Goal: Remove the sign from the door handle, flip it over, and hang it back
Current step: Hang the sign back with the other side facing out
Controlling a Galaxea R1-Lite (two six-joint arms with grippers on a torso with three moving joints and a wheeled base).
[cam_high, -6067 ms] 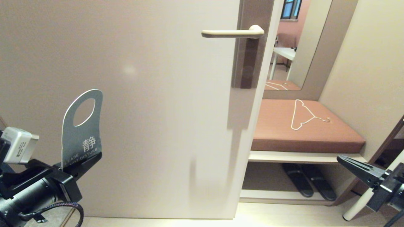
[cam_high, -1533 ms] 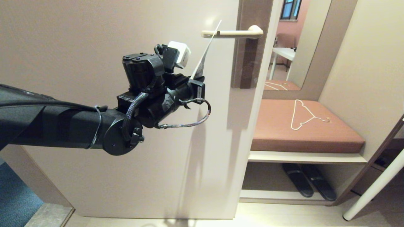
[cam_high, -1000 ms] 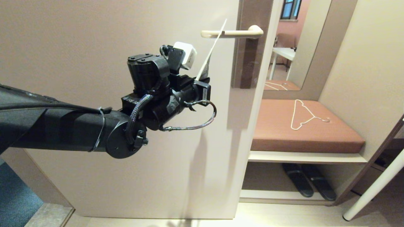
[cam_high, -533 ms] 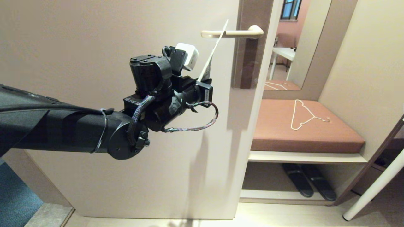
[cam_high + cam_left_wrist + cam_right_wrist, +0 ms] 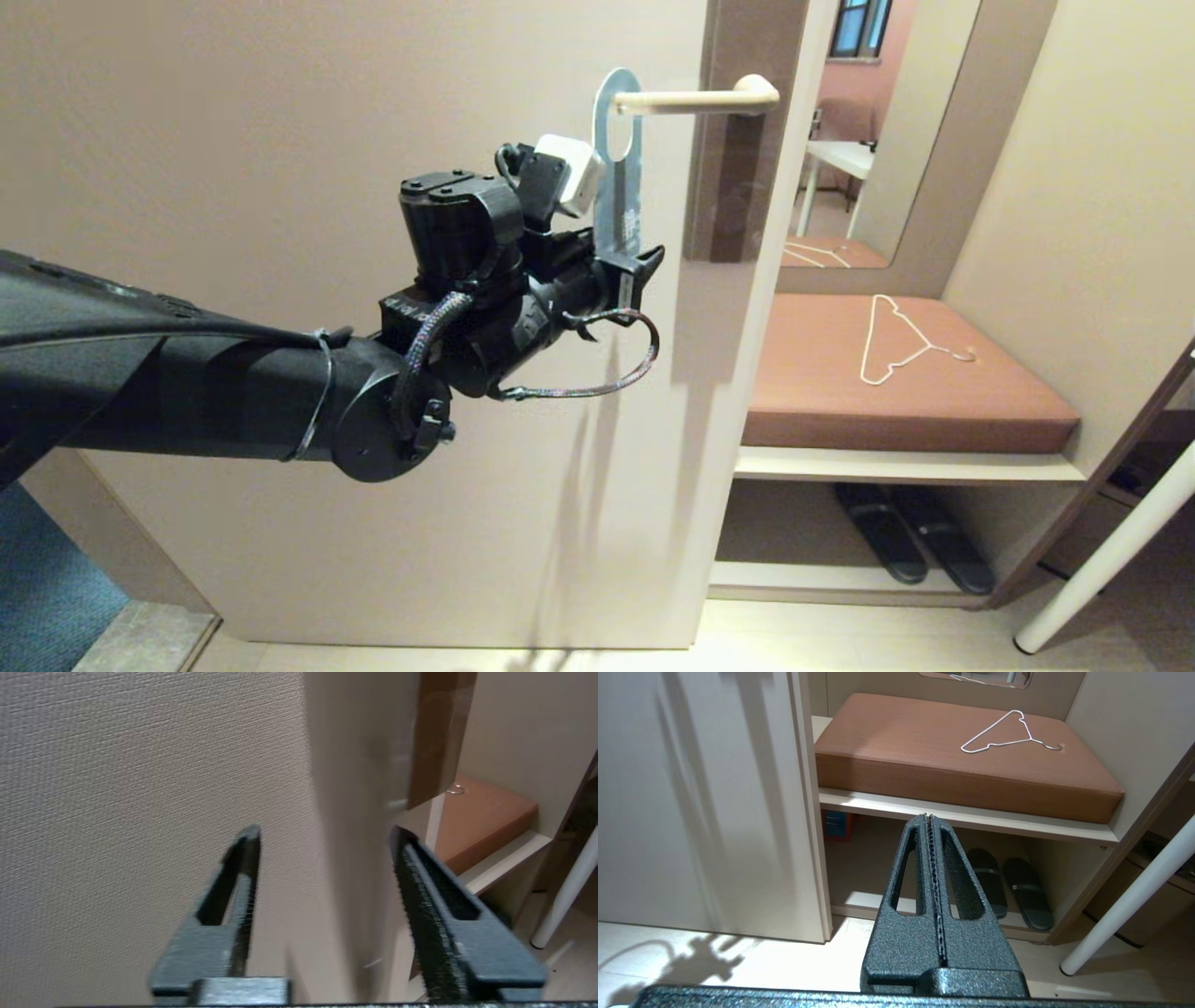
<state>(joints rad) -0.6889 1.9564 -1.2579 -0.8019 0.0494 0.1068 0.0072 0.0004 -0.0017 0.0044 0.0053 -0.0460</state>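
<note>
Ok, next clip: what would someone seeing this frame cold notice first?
Most likely the big black left arm reaching across the door, its left gripper open just below the flat light blue card sign. That sign now hangs by its oval hole on the slim beige lever door handle, near its free end. After that, the thin white wire clothes hanger lying on the brown bench cushion to the right.

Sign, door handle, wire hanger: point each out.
sign (image 5: 617, 201): head view, flat face below its oval hole.
door handle (image 5: 695, 99): head view, middle of the lever.
wire hanger (image 5: 1008, 731): right wrist view, its upper sloping wire.
</note>
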